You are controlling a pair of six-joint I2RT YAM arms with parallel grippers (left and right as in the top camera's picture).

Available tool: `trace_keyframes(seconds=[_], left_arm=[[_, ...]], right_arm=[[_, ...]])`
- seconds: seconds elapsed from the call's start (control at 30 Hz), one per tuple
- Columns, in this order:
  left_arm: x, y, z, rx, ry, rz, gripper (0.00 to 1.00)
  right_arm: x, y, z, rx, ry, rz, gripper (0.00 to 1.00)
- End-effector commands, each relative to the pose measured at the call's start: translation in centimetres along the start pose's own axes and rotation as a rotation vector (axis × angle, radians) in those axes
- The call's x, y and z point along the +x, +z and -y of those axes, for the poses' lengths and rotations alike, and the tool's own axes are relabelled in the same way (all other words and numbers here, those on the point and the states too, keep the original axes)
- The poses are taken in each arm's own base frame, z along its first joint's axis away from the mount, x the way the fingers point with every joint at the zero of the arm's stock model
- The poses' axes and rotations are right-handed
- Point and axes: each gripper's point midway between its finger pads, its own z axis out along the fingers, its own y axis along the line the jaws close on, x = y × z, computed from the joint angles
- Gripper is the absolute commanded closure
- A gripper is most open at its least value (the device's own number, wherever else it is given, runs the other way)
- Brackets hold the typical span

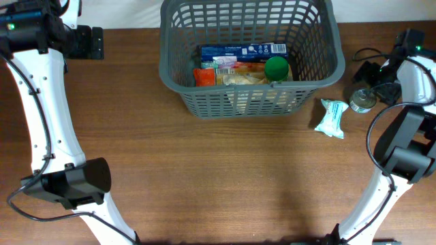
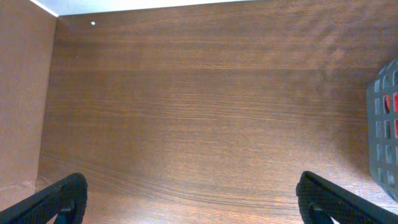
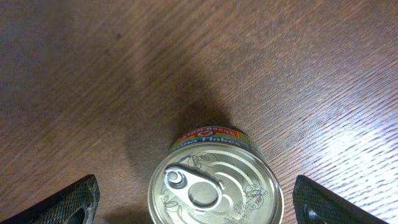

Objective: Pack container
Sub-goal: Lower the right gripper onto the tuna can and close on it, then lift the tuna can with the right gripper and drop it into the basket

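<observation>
The dark grey slotted container stands at the back middle of the table; its corner shows in the left wrist view. It holds a blue box, a green round thing and orange and pale packets. A tin can with a pull-tab lid stands right of it; in the right wrist view the can sits between my right gripper's open fingers, which do not touch it. My right gripper hangs over the can. My left gripper is open and empty at the far left.
A pale green-and-white packet lies on the table between the container and the can. Black cables run along the right arm. The arms' bases stand at the front left and front right.
</observation>
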Motion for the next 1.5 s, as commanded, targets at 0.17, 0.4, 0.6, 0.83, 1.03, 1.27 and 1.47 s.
trace_keyframes(seconds=[0.17,0.4,0.6,0.83,1.03,1.27,1.47], left_arm=[[0.1,-0.2,-0.2,-0.009,-0.017,0.001,0.01],[0.1,-0.2,-0.2,-0.009,-0.018,0.001,0.01],[0.1,-0.2,-0.2,-0.009,-0.017,0.001,0.01],[0.1,-0.2,-0.2,-0.009,-0.017,0.001,0.01],[0.1,-0.2,-0.2,-0.009,-0.018,0.001,0.01],[0.1,-0.2,-0.2,-0.009,-0.018,0.001,0.01],[0.1,-0.2,-0.2,-0.009,-0.017,0.001,0.01]], right_arm=[[1.5,2.8,0.8,0.051,0.01,-0.071,0.07],[2.0,3.7,1.3,0.069,0.01,-0.082,0.07],[2.5,4.7,1.7,0.081,0.01,-0.086,0.11],[2.6,4.9,1.8,0.082,0.01,-0.088,0.16],[2.8,4.9,1.8,0.082,0.01,-0.093,0.32],[3.0,4.4,1.3,0.055,0.014,-0.111,0.35],[0.2,-0.4,0.0,0.013,0.01,-0.026,0.36]])
